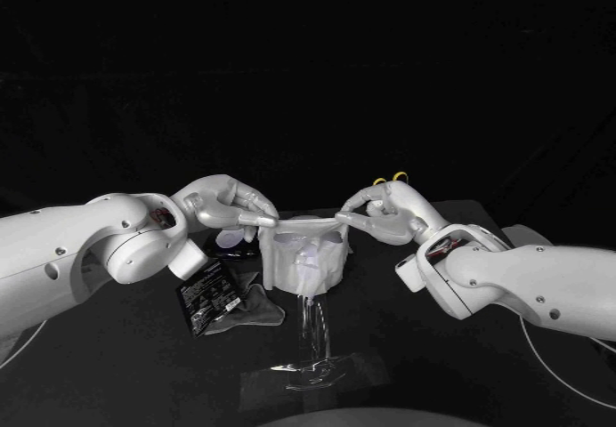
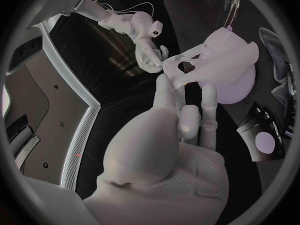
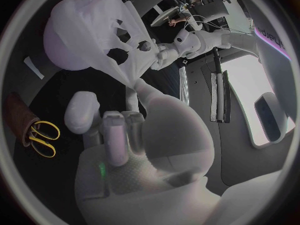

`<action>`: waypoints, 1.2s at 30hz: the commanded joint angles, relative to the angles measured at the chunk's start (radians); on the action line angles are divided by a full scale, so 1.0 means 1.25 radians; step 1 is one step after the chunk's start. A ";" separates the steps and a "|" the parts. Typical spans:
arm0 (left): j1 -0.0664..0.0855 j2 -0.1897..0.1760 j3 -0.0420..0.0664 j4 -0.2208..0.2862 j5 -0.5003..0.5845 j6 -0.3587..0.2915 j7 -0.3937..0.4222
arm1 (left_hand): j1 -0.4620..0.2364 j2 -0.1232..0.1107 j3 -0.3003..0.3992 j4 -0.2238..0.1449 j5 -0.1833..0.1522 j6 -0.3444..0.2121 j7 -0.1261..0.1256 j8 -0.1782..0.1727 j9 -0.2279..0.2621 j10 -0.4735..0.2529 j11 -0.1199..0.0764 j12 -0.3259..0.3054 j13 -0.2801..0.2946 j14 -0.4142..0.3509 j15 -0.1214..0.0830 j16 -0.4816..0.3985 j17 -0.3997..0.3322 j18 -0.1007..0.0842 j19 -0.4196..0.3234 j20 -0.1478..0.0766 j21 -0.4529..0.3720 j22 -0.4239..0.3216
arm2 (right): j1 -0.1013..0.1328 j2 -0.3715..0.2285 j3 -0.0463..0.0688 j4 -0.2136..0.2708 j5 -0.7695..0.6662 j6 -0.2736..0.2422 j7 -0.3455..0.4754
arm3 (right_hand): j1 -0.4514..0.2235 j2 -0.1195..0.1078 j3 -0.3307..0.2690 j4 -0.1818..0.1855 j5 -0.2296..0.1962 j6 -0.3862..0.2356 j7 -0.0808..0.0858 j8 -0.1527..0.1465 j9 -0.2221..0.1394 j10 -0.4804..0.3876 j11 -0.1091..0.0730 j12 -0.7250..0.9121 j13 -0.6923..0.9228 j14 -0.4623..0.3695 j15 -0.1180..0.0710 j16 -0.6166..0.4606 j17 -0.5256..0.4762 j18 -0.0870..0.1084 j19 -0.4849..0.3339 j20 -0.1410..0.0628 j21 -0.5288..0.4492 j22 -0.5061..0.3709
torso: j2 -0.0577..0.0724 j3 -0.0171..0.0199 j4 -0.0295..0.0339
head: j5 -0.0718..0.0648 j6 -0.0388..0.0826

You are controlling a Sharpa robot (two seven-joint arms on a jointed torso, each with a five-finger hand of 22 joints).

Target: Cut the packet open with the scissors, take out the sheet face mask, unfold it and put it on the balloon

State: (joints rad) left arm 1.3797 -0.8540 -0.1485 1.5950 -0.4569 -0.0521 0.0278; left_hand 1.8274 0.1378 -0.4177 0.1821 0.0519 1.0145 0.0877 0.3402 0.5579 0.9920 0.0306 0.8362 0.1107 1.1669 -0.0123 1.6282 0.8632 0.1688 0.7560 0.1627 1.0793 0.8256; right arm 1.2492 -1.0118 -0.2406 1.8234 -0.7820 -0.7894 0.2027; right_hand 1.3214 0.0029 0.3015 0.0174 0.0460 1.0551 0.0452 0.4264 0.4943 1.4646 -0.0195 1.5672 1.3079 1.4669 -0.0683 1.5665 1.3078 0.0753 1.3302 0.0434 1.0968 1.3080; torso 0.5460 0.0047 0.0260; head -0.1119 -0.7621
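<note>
The sheet face mask (image 1: 305, 242) hangs spread between the two hands, above the middle of the tabletop (image 1: 436, 365). The left hand (image 1: 231, 206) pinches the mask's upper edge on one side with its fingertips, and the right hand (image 1: 385, 213) pinches the upper edge on the opposite side, so the top of the sheet is pulled taut between them. Both hands are closed on the mask.

The sheet drapes down over the balloon (image 2: 239, 89), and its eye and mouth holes show in the right wrist view. The pale balloon bulges out from under the mask's lower edge. It sits on a clear stand (image 1: 312, 356), directly below the two hands.

The black packet (image 1: 212, 298) lies flat on the tabletop under the left forearm, apart from both hands. The yellow-handled scissors (image 1: 395, 178) lie behind the right hand, untouched.
</note>
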 commanded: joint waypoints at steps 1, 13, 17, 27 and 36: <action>0.001 0.014 0.001 -0.021 -0.008 -0.003 0.004 | 0.003 0.116 -0.006 -0.001 -0.002 0.006 -0.001 -0.004 0.001 0.007 0.000 -0.002 0.000 0.006 0.000 0.002 0.002 0.012 0.005 -0.001 0.004 0.001 | 0.002 0.013 0.001 -0.022 0.000 0.012 0.002 | 0.006 0.001 0.005 -0.002 0.002 0.003 -0.006 0.021 0.111 0.085 -0.007 0.003 0.210 0.083 -0.005 0.003 0.210 0.016 0.001 -0.001 0.000 0.101 | -0.001 0.0007 -0.0009 | 0.002 -0.004; 0.001 0.062 0.001 -0.110 -0.031 -0.021 -0.027 | 0.003 0.117 -0.006 0.000 -0.002 0.006 -0.002 -0.005 0.000 0.007 0.000 -0.003 0.000 0.010 0.000 0.002 0.006 0.012 0.006 -0.002 0.004 0.001 | 0.021 0.086 0.005 -0.147 -0.036 0.076 -0.031 | 0.005 0.001 0.006 -0.001 0.002 0.002 -0.006 0.021 0.111 0.085 -0.007 0.003 0.210 0.083 -0.005 0.003 0.210 0.017 0.000 -0.001 -0.003 0.100 | -0.003 0.0003 0.0011 | 0.000 -0.012; 0.001 0.076 0.001 -0.129 -0.036 -0.032 -0.039 | 0.003 0.117 -0.007 0.000 -0.002 0.006 -0.002 -0.005 0.000 0.007 0.000 -0.003 0.000 0.011 0.000 0.002 0.007 0.012 0.006 -0.002 0.004 0.001 | 0.025 0.107 0.006 -0.188 -0.044 0.106 -0.050 | 0.004 0.002 0.007 -0.001 0.002 0.001 -0.006 0.021 0.112 0.085 -0.007 0.003 0.210 0.083 -0.005 0.003 0.210 0.017 -0.001 -0.002 -0.005 0.100 | -0.003 0.0005 -0.0001 | 0.005 -0.013; 0.001 0.111 0.001 -0.176 -0.050 -0.043 -0.061 | 0.003 0.117 -0.007 0.001 -0.002 0.006 -0.002 -0.006 0.000 0.007 0.000 -0.004 0.000 0.011 0.000 0.002 0.007 0.012 0.006 -0.002 0.004 0.002 | 0.027 0.158 0.006 -0.264 -0.074 0.155 -0.095 | 0.003 0.002 0.008 0.000 0.002 0.000 -0.005 0.021 0.112 0.085 -0.006 0.003 0.210 0.083 -0.005 0.003 0.210 0.018 -0.003 -0.002 -0.009 0.098 | -0.004 0.0015 -0.0006 | 0.007 -0.021; -0.011 0.162 0.001 -0.249 -0.052 -0.043 -0.062 | 0.003 0.117 -0.007 0.001 -0.002 0.006 -0.002 -0.006 0.000 0.007 0.000 -0.005 -0.001 0.012 -0.001 0.002 0.008 0.012 0.007 -0.002 0.005 0.002 | 0.026 0.195 0.006 -0.315 -0.091 0.137 -0.125 | 0.002 0.002 0.008 0.001 0.002 -0.001 -0.005 0.021 0.112 0.085 -0.006 0.003 0.210 0.083 -0.005 0.003 0.210 0.019 -0.005 -0.002 -0.014 0.097 | -0.004 0.0020 -0.0021 | 0.010 -0.022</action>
State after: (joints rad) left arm 1.3672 -0.6585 -0.1488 1.2942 -0.5148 -0.0933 -0.0460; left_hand 1.8274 0.1378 -0.4205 0.1850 0.0519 1.0144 0.0877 0.3362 0.5575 0.9919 0.0307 0.8355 0.1095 1.1759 -0.0140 1.6282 0.8724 0.1737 0.7597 0.1590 1.0788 0.8264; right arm 1.2818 -0.7739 -0.2334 1.4395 -0.8643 -0.6252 0.0809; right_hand 1.3213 0.0029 0.3063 0.0180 0.0465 1.0551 0.0451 0.4285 0.4943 1.4645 -0.0194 1.5674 1.3078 1.4662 -0.0675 1.5661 1.3076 0.0850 1.3301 0.0435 1.0854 1.3081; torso 0.5408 0.0065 0.0243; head -0.0994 -0.7903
